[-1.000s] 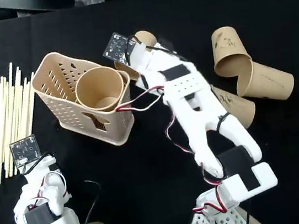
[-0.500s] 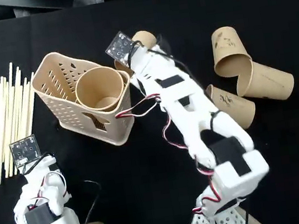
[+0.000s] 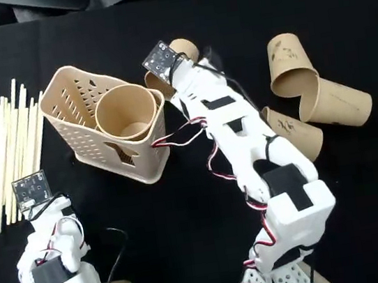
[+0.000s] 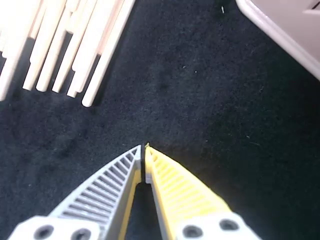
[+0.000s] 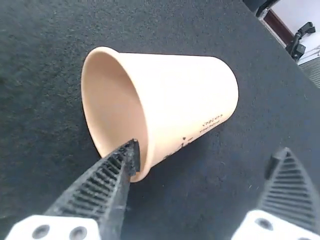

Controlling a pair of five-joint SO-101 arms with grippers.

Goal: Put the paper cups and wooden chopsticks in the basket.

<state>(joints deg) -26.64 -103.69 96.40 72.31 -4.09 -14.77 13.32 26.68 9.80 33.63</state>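
Note:
A beige slotted basket (image 3: 84, 136) stands left of centre with one paper cup (image 3: 126, 112) upright inside it. Just behind it another paper cup (image 3: 182, 49) lies on its side. My right gripper (image 5: 207, 152) is open at this cup (image 5: 165, 110), one fingertip (image 5: 131, 150) at the lower rim of its mouth and the other out past its side. A loose row of wooden chopsticks (image 3: 7, 149) lies at the far left. My left gripper (image 4: 144, 149) is shut and empty over bare cloth, a short way from the chopstick ends (image 4: 75, 50).
Three more paper cups lie on their sides at the right: one (image 3: 289, 62), one (image 3: 337, 101) and one (image 3: 295, 132) partly under the right arm. A basket corner (image 4: 295, 30) shows in the left wrist view. Black cloth covers the table.
The right arm has shifted a little to the right and come down a little, bringing its gripper up to the cup behind the basket. The left arm has not moved.

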